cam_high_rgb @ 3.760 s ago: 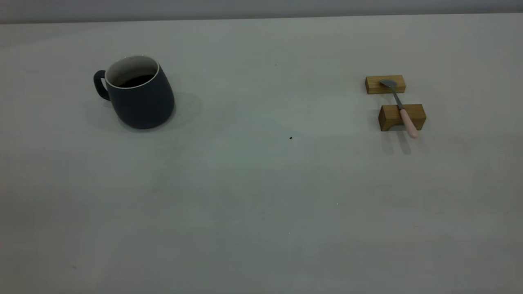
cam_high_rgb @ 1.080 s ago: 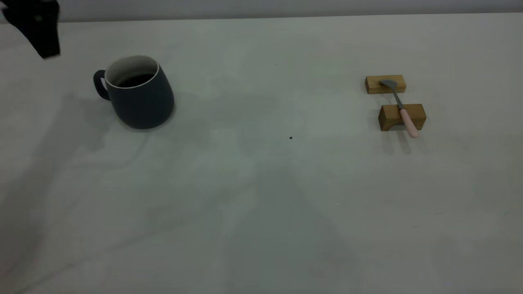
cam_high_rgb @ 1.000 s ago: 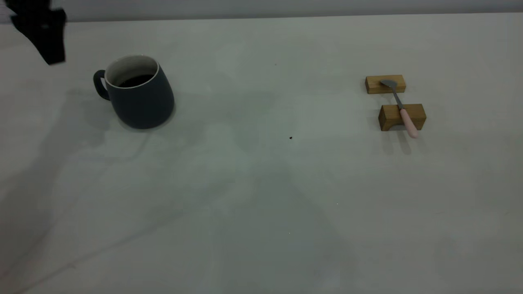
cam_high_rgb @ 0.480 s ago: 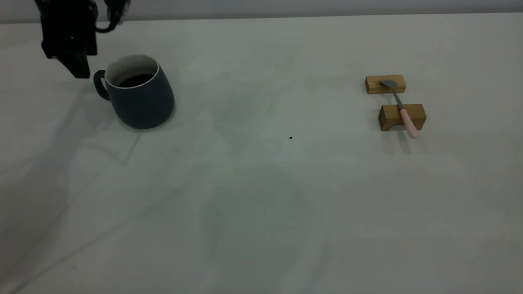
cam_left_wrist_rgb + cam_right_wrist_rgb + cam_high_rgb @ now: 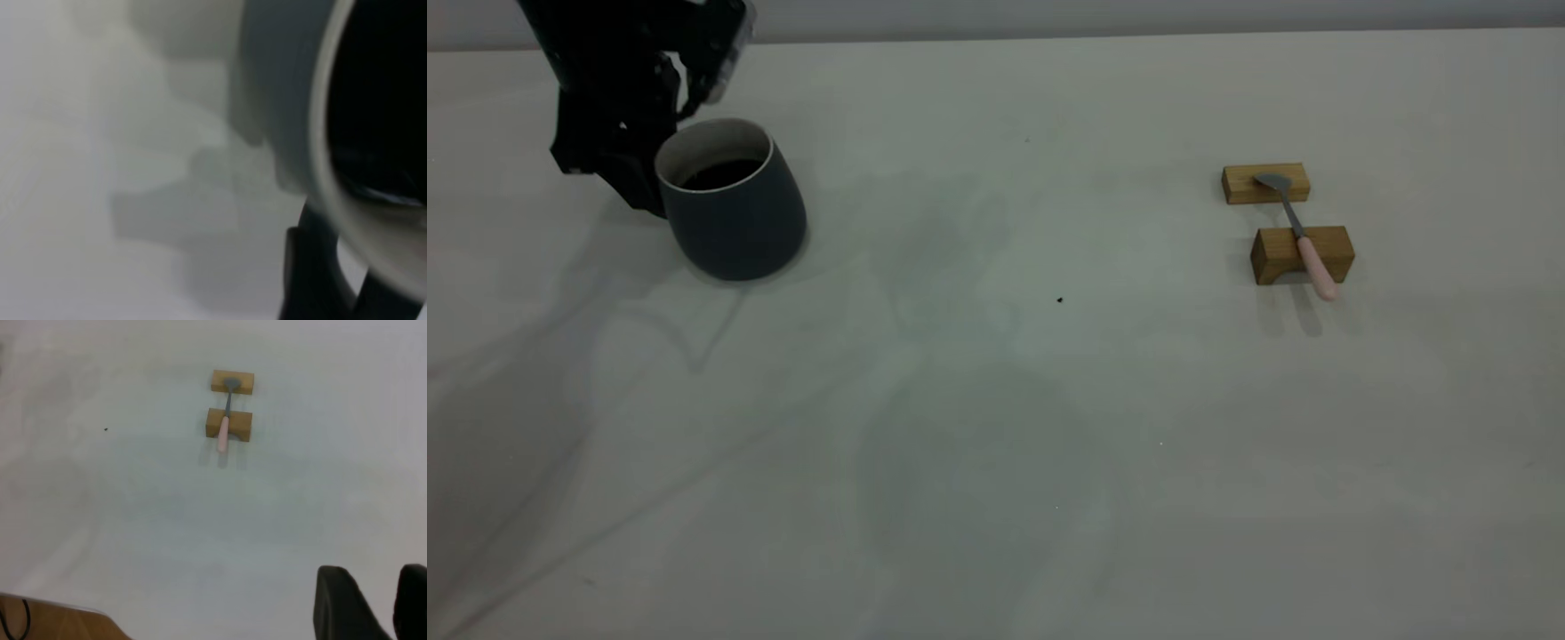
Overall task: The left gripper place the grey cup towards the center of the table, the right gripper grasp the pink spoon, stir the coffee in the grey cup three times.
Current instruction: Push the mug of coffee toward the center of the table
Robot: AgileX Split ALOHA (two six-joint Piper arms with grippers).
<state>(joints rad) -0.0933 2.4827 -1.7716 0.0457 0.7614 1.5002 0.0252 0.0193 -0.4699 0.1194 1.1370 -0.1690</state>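
Step 1 underway, by my read: left gripper (image 5: 633, 182) sits at the handle side of the grey cup (image 5: 734, 209), which stands at the table's (image 5: 996, 444) far left w/ coffee (image 5: 720, 173) inside. Can't tell if its fingers have closed on the handle.

Pink spoon (image 5: 1303, 240) rests across two wooden blocks (image 5: 1303, 253) at far right, untouched. Right gripper (image 5: 367, 603) hangs well back from it, fingers apart, holding nothing.

Next: secure the handle, then move the cup toward centre w/o spilling.

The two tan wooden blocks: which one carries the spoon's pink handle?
The nearer, taller tan wooden block, with an arched underside; the flat farther block holds the small pink-handled spoon's grey metal bowl.
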